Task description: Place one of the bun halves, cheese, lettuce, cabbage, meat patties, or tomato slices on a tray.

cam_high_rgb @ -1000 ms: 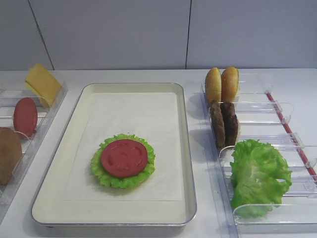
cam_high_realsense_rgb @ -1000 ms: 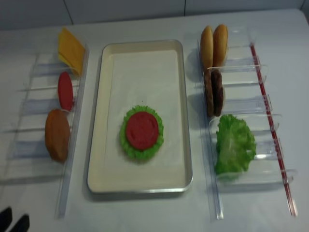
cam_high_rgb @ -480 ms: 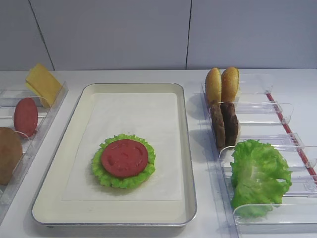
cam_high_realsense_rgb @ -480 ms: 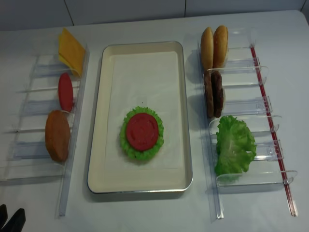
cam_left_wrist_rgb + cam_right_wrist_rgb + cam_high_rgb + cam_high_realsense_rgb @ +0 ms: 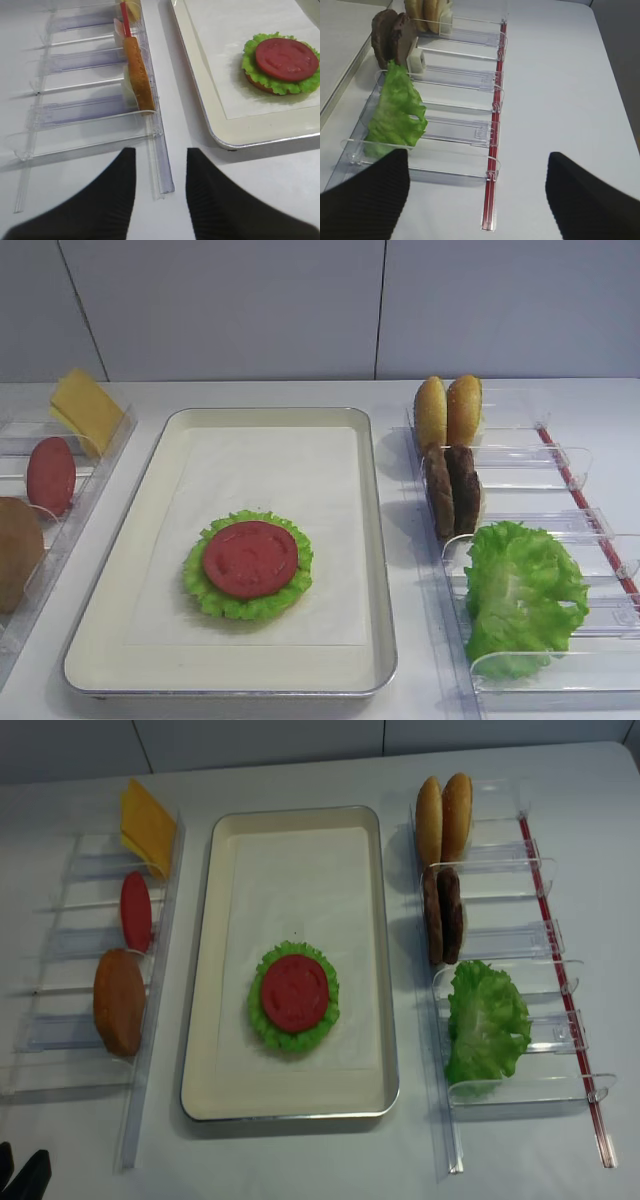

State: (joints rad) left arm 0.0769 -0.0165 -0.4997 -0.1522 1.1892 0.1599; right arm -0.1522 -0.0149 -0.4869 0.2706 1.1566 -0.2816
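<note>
step: red tomato slice [image 5: 250, 558] placed on cream metal tray [image 5: 376, 570] | left jaws partly open, right jaws wide, both empty | next: fetch dark brown meat patty [image 5: 452, 490]

The left tool [image 5: 157, 200] hangs well above the surface at the near left edge, its two dark ribbed fingers [image 5: 117, 200] parted with nothing between them. The right tool [image 5: 475, 195] hovers near the right side, fingers [image 5: 370, 195] spread wide, empty.

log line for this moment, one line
tray: tomato slice on lettuce on bun | left gripper: open, empty, near left holder | right gripper: open, empty, near right holder
</note>
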